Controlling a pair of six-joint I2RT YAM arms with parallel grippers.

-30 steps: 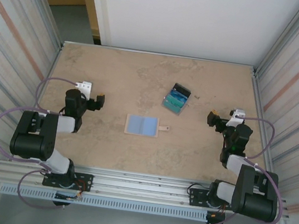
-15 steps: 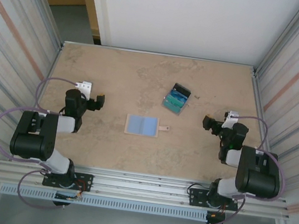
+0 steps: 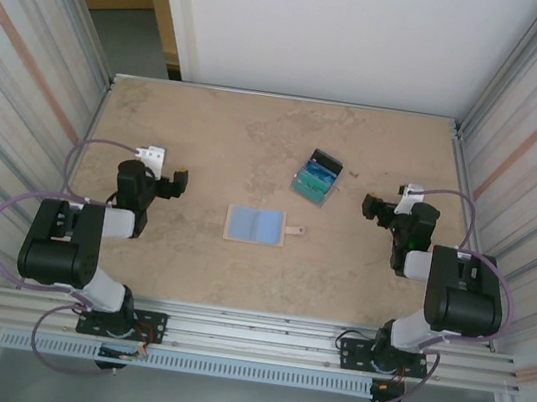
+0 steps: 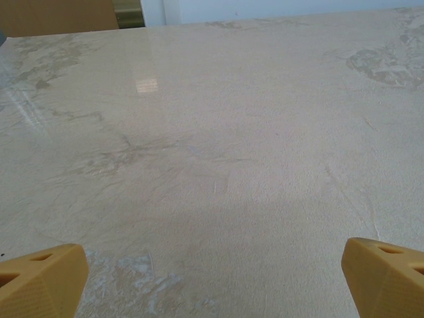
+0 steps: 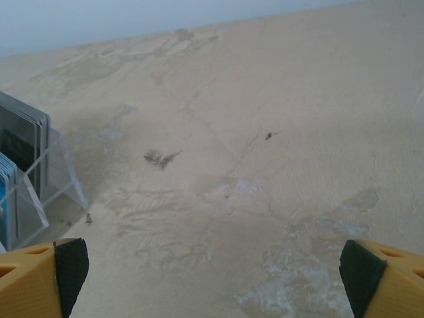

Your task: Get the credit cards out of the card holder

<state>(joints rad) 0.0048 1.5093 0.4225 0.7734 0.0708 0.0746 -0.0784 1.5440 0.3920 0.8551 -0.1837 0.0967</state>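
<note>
A small wooden board lies flat at the table's middle with its light blue side up and a small handle (image 3: 295, 229) at its right. The credit cards stand upright in the card holder, a small clear box. My left gripper (image 3: 178, 181) hovers open well to the board's left, over bare table, its orange fingertips far apart (image 4: 215, 278). My right gripper (image 3: 372, 209) stands open to the board's right. Nothing is between its fingertips (image 5: 215, 275).
The small clear box (image 3: 317, 176) with upright blue-green and dark cards stands behind and right of the board. It also shows at the left edge of the right wrist view (image 5: 26, 172). Metal walls close in both table sides.
The right arm has folded up and its gripper has shifted a little left, toward the clear box. The left arm and the board have not moved.
</note>
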